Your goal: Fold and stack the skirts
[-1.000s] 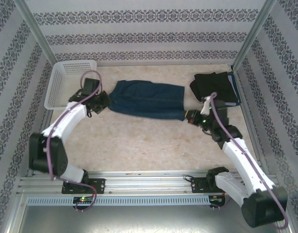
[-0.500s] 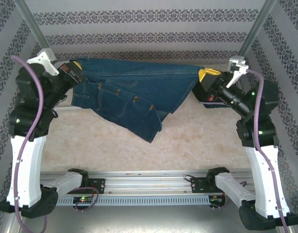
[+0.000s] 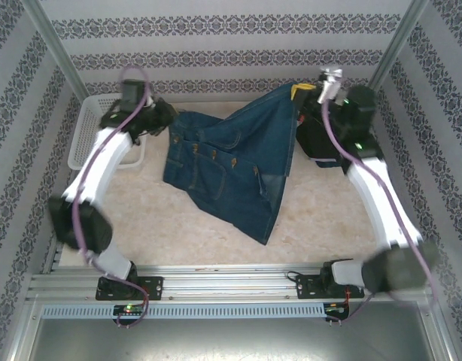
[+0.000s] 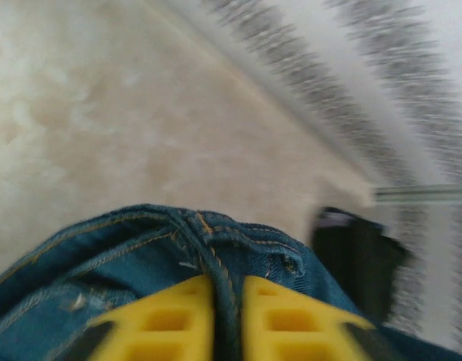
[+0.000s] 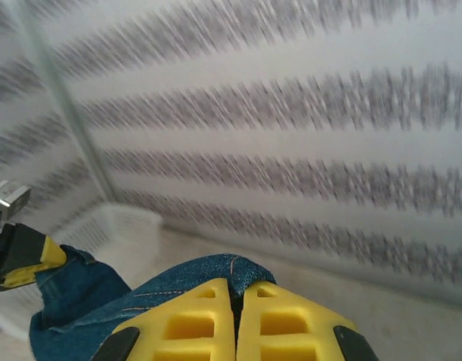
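Hem first: nearest you, the low corner of the denim skirt was down at the table, resting on it or just over it, I couldn't tell which. Half a second earlier the whole thing hung stretched high between your two arms, and a second earlier its near edge was already held up off the table. So you'd done the lift-and-shake and were bringing it back down. Your left gripper was raised beside the white basket, its yellow fingers close together with the waistband seam pinched between them. Your right gripper was up higher at the back, also clamped on a denim edge, so the cloth ran slanted rather than square. Past that, the black pile sat in the far right corner. My read: the skirt was opened out but not folded yet, and you'd have wanted to level that slant before laying it flat.
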`<state>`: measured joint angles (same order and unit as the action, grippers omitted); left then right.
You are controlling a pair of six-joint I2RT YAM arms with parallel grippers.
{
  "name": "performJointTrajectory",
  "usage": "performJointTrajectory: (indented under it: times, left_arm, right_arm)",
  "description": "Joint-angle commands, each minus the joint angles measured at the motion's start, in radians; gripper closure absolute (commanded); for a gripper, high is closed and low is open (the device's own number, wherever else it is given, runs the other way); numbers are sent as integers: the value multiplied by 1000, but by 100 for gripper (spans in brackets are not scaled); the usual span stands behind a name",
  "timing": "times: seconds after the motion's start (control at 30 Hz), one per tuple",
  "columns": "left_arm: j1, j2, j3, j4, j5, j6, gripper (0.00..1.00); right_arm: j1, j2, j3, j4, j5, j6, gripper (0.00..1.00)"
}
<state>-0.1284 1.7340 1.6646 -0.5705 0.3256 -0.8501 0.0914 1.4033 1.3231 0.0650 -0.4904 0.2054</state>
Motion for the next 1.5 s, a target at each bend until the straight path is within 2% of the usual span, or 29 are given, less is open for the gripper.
performJointTrajectory:
  times: [0.0, 0.03, 0.07, 0.1, 0.13, 0.23, 0.33, 0.47, 0.5, 0.63, 0.67, 0.8, 0.87, 0.93, 1.17, 1.27, 1.33, 1.43, 1.47]
  left_arm:
    - [17, 194, 205, -13, -60, 9, 27]
    - [18, 260, 287, -54, -73, 22, 16]
    - [18, 321, 385, -106, -77, 37, 3]
    - [16, 367, 471, -160, -69, 53, 0]
    - [10, 391, 522, -200, -77, 68, 0]
    - [-29, 363, 524, -262, -146, 133, 0]
    - [-53, 273, 358, -228, -177, 146, 0]
    - [-58, 234, 134, -70, -14, 159, 0]
    - [-64, 256, 119, -56, 37, 168, 0]
    - [-94, 346, 99, -36, 108, 182, 0]
    - [-97, 359, 75, -18, 114, 171, 0]
    - [-93, 373, -47, 31, 52, 133, 0]
    - [-86, 387, -100, 45, 55, 117, 0]
    - [-80, 387, -153, 46, 30, 111, 0]
    - [-64, 343, -318, 79, 1, 92, 0]
    - [-54, 311, -375, 80, -14, 84, 0]
    - [-39, 282, -428, 82, -31, 74, 0]
    - [-9, 229, -521, 100, -48, 61, 0]
    - [-1, 211, -546, 108, -34, 61, 0]
  right_arm:
    - [-21, 252, 131, 55, 60, -46, 69]
    - [-22, 315, 192, 29, 98, -32, 54]
    - [-21, 375, 261, -26, 158, -28, 13]
    - [-16, 415, 324, -100, 233, -19, 2]
    - [-14, 434, 356, -150, 279, -7, 2]
    - [0, 399, 297, -197, 265, 53, 2]
    - [35, 323, 162, -243, 247, 122, 2]
    - [107, 252, -14, -276, 186, 260, 2]
    - [130, 245, -49, -275, 176, 310, 2]
    - [195, 255, -132, -281, 130, 442, 2]
    - [211, 262, -132, -328, 160, 452, 2]
    - [288, 301, -107, -575, 573, 323, 2]
    - [293, 332, -127, -588, 577, 215, 4]
    - [291, 379, -113, -639, 553, 123, 9]
    - [320, 556, 37, -736, 687, -20, 27]
    - [320, 567, 55, -718, 736, -33, 45]
    - [274, 532, 40, -673, 687, 7, 57]
    - [148, 503, 13, -594, 486, 110, 66]
    - [120, 509, 20, -591, 470, 122, 67]
